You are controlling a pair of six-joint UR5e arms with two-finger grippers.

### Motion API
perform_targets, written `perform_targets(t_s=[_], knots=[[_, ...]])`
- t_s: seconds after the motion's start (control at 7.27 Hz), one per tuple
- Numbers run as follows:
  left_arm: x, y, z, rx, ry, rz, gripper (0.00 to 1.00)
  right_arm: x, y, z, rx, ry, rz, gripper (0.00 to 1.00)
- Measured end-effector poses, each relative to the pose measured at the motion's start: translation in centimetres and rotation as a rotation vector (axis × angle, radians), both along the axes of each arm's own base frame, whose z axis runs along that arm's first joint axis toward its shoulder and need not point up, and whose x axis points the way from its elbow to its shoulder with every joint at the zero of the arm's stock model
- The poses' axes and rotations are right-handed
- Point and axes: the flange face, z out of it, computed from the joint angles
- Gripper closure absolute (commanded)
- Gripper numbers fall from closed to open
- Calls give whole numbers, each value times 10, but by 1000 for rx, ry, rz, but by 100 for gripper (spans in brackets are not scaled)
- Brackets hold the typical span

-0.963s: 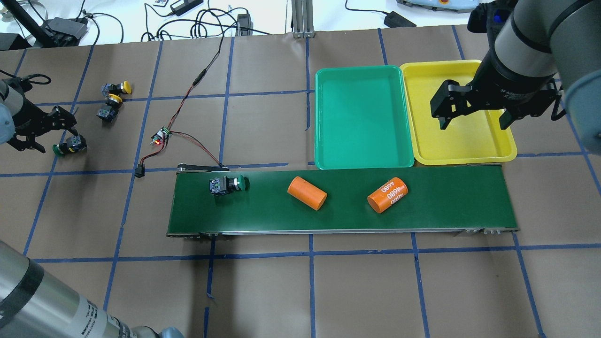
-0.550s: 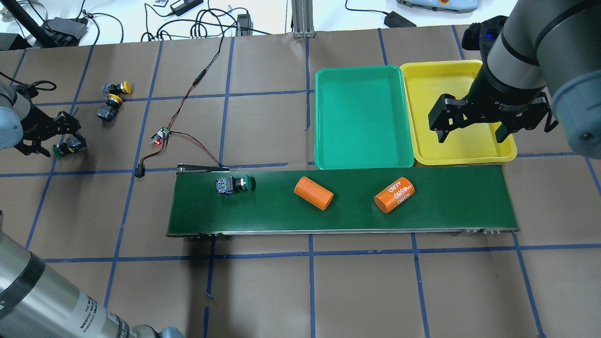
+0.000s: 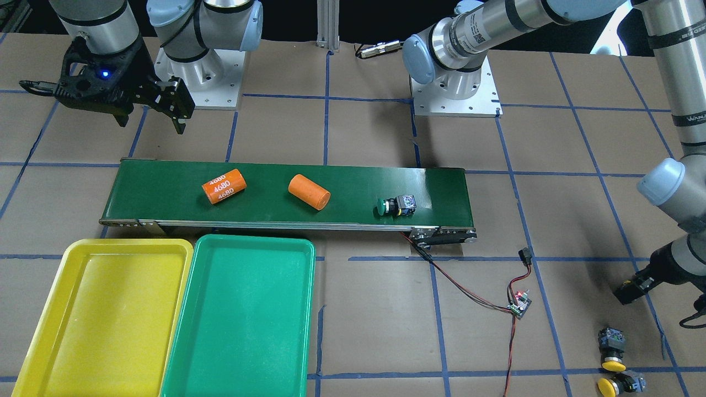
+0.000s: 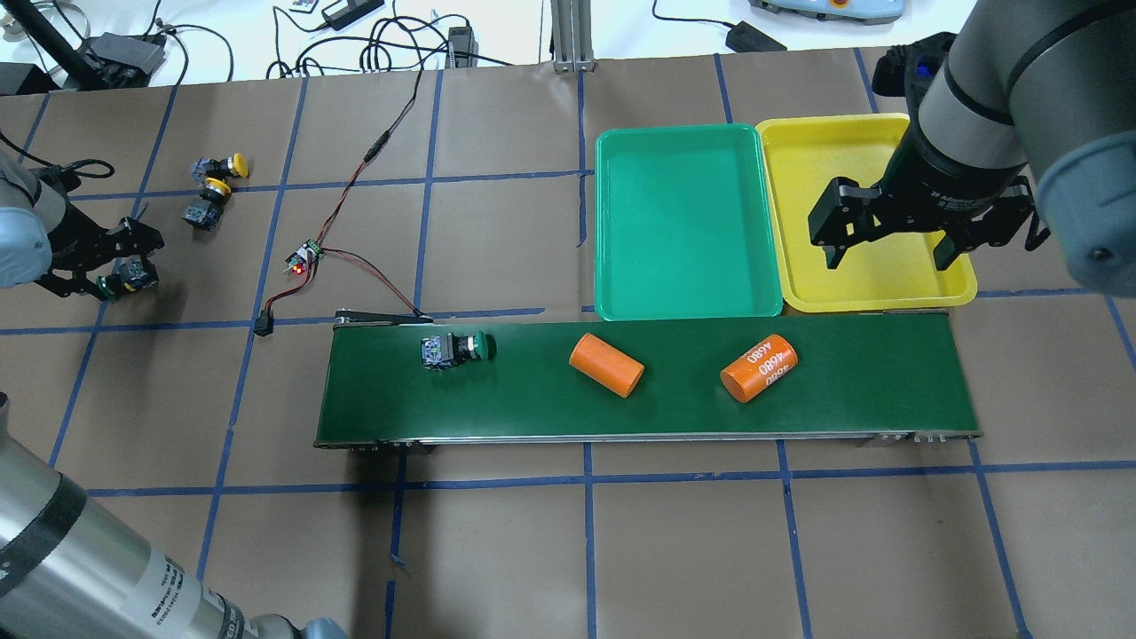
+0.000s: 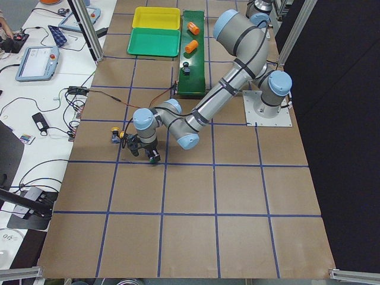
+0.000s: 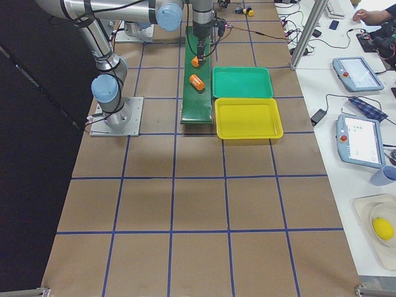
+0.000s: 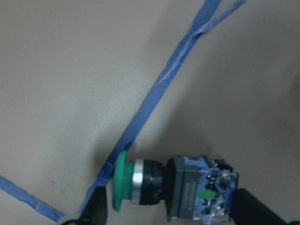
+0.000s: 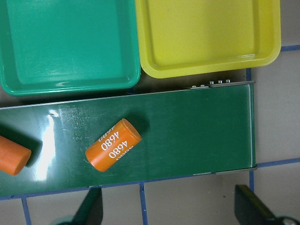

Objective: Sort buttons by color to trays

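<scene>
One green button (image 4: pixel 124 277) lies on its side on the table at the far left. My left gripper (image 4: pixel 118 269) is open and straddles it, a finger (image 7: pixel 97 211) by its cap and the other by its body (image 7: pixel 199 192). A second green button (image 4: pixel 454 349) rides the left part of the conveyor belt (image 4: pixel 852 382). Two yellow buttons (image 4: pixel 220 166) (image 4: pixel 206 202) lie behind the left gripper. My right gripper (image 4: pixel 887 248) hangs open and empty over the conveyor belt. Beside the yellow tray sits the green tray (image 4: pixel 683 133). Nothing lies in either tray.
Two orange cylinders (image 4: pixel 606 365) (image 4: pixel 759 368) lie on the belt's middle and right. A small circuit board (image 4: pixel 303 257) with red and black wires runs from the belt's left end toward the back of the table.
The belt carried the green button and both cylinders to the right. My left gripper closed in around the other green button. My right gripper drifted a little toward the belt.
</scene>
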Motion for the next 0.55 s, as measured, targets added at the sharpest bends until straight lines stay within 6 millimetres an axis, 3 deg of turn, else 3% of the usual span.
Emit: perform_targets(t_s=[0.55], knots=[[-9, 1, 41, 16, -25, -13, 71, 2, -17, -18, 26, -2, 29, 0]])
